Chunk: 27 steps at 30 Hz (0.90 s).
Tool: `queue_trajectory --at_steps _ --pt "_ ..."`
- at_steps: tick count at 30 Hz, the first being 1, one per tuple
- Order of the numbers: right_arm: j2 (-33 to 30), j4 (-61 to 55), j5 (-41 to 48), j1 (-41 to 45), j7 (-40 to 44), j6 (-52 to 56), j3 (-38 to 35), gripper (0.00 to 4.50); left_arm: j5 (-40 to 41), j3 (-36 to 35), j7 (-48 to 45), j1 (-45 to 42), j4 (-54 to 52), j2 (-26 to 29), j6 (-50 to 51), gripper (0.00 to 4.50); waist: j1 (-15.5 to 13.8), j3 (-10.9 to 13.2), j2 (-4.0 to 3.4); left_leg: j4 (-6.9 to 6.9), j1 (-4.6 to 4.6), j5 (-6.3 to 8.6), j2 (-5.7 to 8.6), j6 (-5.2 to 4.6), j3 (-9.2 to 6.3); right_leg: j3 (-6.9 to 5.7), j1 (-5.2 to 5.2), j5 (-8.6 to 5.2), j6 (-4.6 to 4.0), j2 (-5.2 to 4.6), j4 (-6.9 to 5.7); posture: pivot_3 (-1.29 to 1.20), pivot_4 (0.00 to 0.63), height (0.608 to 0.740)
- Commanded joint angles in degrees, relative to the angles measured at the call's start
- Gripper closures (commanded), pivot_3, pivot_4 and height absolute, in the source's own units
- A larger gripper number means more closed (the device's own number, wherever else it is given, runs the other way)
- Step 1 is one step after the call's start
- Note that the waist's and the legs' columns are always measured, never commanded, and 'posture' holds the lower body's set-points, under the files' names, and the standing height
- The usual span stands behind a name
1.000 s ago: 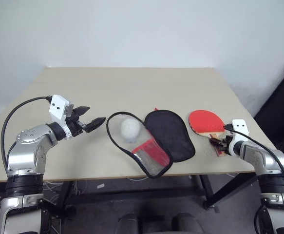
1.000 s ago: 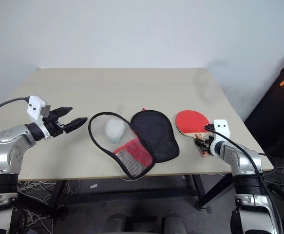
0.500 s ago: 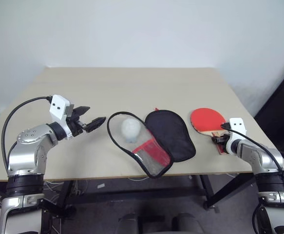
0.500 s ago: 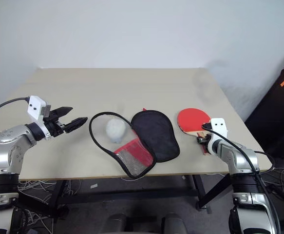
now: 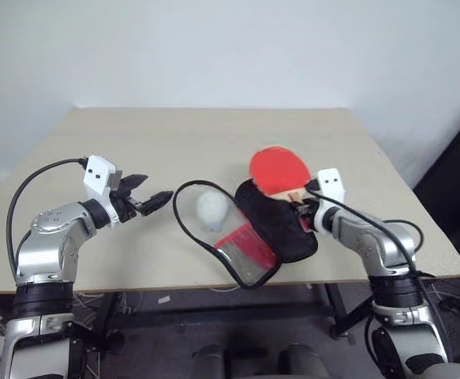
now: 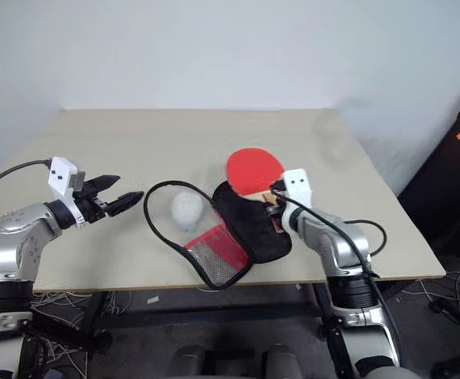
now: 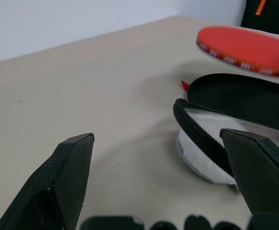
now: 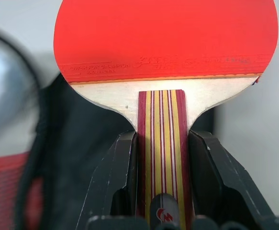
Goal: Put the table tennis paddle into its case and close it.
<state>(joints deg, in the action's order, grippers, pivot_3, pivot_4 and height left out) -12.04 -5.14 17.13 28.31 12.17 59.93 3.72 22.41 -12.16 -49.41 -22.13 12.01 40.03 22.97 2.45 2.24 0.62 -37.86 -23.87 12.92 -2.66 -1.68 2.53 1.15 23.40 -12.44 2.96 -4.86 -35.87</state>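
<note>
Lifted leftward since earlier, right end effector [image 8: 161, 158] clamps the striped wooden paddle [image 5: 278, 170] handle (left end effector [image 5: 152, 196] wide).

Soft, even room light, bright, with no glare. Faint shadows lie on the table [image 5: 174, 134]. In the right wrist view the case [image 8: 72, 139] is blurred.

Open case [image 5: 249, 229] sprawls along the table's [image 5: 135, 142] front edge at centre, whitish ball [image 5: 211, 208] inside it; back half and both back corners lie bare, free passage.
</note>
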Motion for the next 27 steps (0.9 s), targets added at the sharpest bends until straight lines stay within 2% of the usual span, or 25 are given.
queue_trajectory --at_steps 1,11,27 --pt "-0.1 -2.47 -2.64 -0.24 -1.66 -0.99 1.82 3.27 0.14 -0.32 -0.34 -1.94 -1.27 0.18 -1.39 0.0 0.05 0.0 0.0 0.0 -0.01 0.0 0.0 0.0 0.01 0.0 0.02 0.0 0.0 0.0 0.0 0.0 0.0 0.74" --pt "0.3 0.37 -4.99 -2.26 -1.46 -2.73 2.8 3.27 1.63 -0.2 -2.83 -1.63 -4.15 -0.58 -1.13 0.0 0.11 0.01 -0.01 0.02 0.0 0.0 -0.01 0.01 0.03 0.0 0.06 0.0 -0.01 0.02 -0.02 0.0 0.0 0.74" --pt "2.59 -3.39 -4.74 -3.77 -0.51 -0.28 5.27 3.27 1.62 -0.19 -3.49 -1.61 -4.14 -0.18 0.04 0.0 0.14 0.0 0.0 0.03 0.03 0.0 -0.02 0.01 0.01 0.0 0.04 0.0 0.0 0.03 -0.02 0.0 0.0 0.74"
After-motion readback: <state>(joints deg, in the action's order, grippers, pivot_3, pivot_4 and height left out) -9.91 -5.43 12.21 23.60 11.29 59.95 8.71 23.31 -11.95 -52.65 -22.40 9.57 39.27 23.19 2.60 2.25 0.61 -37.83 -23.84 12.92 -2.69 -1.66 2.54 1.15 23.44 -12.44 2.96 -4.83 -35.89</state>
